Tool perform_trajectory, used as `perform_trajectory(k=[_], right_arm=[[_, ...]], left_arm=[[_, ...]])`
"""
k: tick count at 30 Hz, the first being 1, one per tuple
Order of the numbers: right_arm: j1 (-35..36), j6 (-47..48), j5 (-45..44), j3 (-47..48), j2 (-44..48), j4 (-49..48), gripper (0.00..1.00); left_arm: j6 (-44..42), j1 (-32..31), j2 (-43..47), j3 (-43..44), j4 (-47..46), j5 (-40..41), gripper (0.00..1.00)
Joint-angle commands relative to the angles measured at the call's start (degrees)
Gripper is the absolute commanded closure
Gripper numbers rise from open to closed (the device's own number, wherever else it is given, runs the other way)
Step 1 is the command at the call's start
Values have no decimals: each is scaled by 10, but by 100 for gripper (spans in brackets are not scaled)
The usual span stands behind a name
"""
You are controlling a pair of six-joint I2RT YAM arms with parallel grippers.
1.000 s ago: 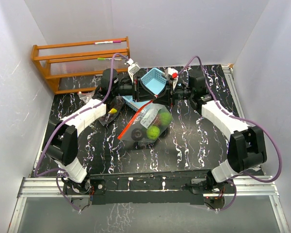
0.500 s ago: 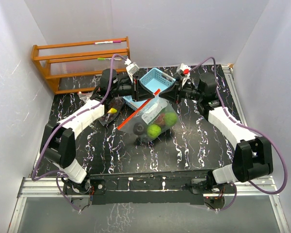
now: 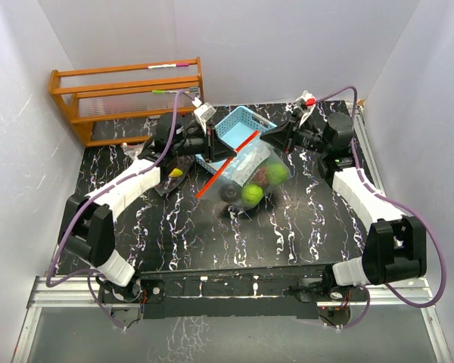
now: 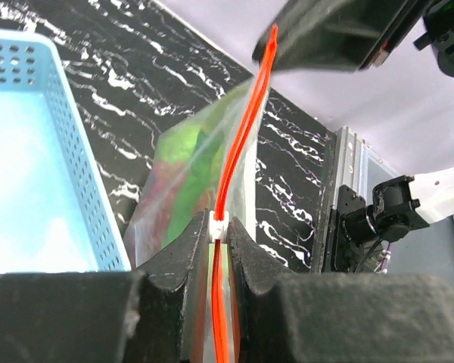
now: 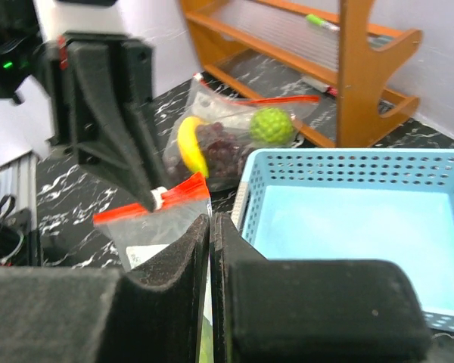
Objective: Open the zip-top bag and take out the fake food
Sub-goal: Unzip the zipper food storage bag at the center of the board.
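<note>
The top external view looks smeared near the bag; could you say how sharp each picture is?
Top external: the zip-top bag and fake food are smeared by motion, the rest crisp. Left wrist: left fingers soft, the blue basket washed out. Right wrist: right fingers blurred, the wooden rack sharper.

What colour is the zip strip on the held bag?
Orange-red; the zip strip shows clearest in the left wrist view.

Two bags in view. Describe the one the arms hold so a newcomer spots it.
Over the black table, in front of the blue basket, a clear bag is stretched between the left gripper and right gripper. Unlike the other bag lying flat near the wooden rack, its red zip strip is pulled taut, and it holds two lime-green balls.
</note>
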State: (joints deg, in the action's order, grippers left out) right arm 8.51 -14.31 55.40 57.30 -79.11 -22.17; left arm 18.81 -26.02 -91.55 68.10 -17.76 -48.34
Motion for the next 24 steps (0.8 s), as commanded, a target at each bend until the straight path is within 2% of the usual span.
perform_trajectory(k=[1, 5, 8, 13, 16, 17, 18, 19, 21, 22, 24], right_arm=[[-27, -39, -93, 20, 21, -68, 92], [-51, -69, -168, 12, 27, -75, 92], [-69, -81, -191, 9, 26, -78, 92], [-82, -94, -171, 22, 13, -79, 92], [-82, -91, -76, 33, -3, -97, 92], [-75, -89, -50, 29, -6, -111, 88], [-62, -83, -28, 27, -8, -120, 76], [-48, -69, -7, 26, -13, -122, 62], [-16, -38, 18, 31, -22, -110, 28], [1, -21, 31, 36, -27, -100, 17], [28, 4, 57, 48, -41, -88, 6]], left_arm=[[-23, 6, 76, -35, 73, 65, 100], [-46, 6, 128, -65, 135, 120, 100], [-54, 6, 165, -82, 180, 156, 100], [-46, 7, 203, -126, 199, 186, 100], [-41, 6, 211, -141, 184, 170, 100], [-39, 7, 211, -143, 176, 158, 100], [-38, 6, 208, -142, 164, 145, 100], [-35, 7, 205, -140, 154, 131, 100], [-32, 7, 195, -131, 137, 94, 100], [-30, 6, 190, -125, 131, 76, 100], [-27, 6, 183, -117, 119, 44, 100]])
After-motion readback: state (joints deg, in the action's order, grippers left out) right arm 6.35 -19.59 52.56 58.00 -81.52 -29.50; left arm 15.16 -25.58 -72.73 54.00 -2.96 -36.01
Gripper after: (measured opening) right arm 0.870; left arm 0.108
